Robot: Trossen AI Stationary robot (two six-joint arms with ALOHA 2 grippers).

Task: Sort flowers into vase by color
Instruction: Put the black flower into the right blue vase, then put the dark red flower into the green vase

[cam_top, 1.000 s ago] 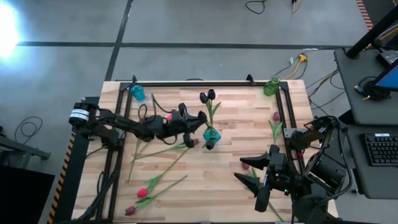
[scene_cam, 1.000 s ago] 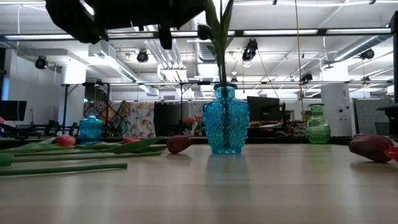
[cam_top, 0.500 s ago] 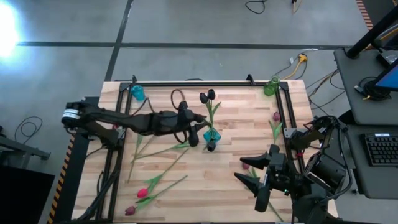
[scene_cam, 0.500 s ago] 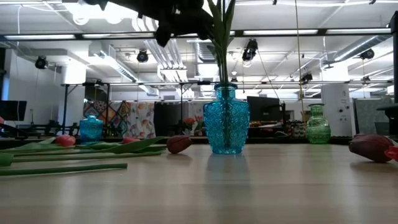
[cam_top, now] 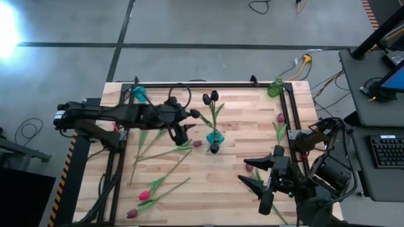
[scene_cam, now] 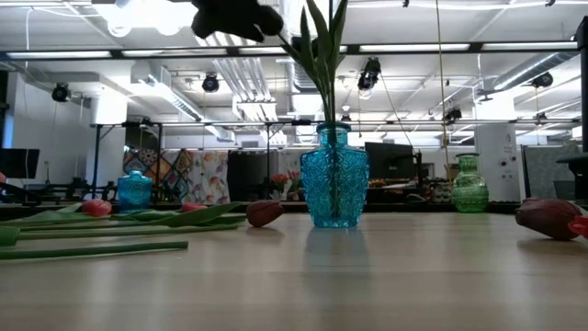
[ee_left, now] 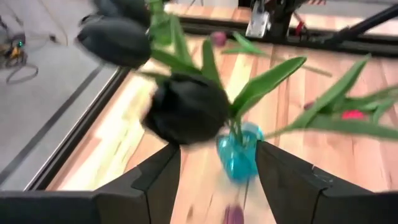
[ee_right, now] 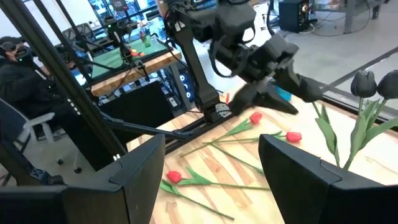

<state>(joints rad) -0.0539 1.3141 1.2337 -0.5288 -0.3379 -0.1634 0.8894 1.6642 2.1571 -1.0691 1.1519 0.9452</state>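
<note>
From above, the left gripper (cam_top: pixel 189 115) hangs beside the blue vase (cam_top: pixel 214 137) at mid-bench, fingers parted and seemingly holding nothing. Its wrist view alone shows the black tulips (ee_left: pixel 183 112) close up, standing in that vase. Red tulips (cam_top: pixel 146 195) lie on the bench (cam_top: pixel 240 107). The right gripper (cam_top: pixel 255 176) waits near the front right, fingers wide.
</note>
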